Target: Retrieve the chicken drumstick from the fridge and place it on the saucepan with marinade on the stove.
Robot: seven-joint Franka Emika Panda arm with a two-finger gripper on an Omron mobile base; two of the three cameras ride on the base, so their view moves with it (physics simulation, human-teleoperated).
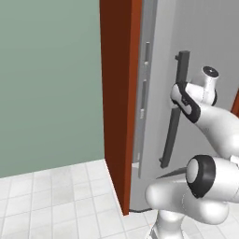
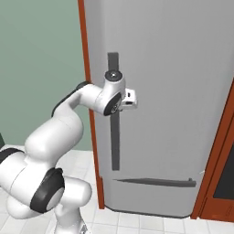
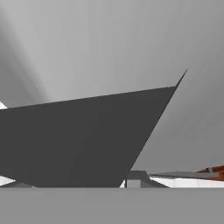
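The fridge (image 1: pixel 205 42) (image 2: pixel 173 91) is a tall light-grey appliance right in front of me. Its long dark vertical handle (image 1: pixel 183 65) (image 2: pixel 115 146) runs down the door's left side. My gripper (image 1: pixel 177 96) (image 2: pixel 117 104) sits at the handle's upper half and is shut on it. The fingers are hidden behind the wrist. In the hand view the dark handle (image 3: pixel 87 140) lies very close across the frame. From the left the door's edge (image 1: pixel 145 93) shows beside the wood panel. The chicken drumstick, saucepan, marinade and stove are out of view.
A red-brown wood panel (image 1: pixel 119 93) (image 2: pixel 84 55) stands tight against the fridge's left side, and another (image 2: pixel 219 160) on its right. A horizontal drawer handle (image 2: pixel 155 182) crosses the fridge low down. Green wall (image 1: pixel 46 79) and white tiled floor (image 1: pixel 56 200) lie to the left.
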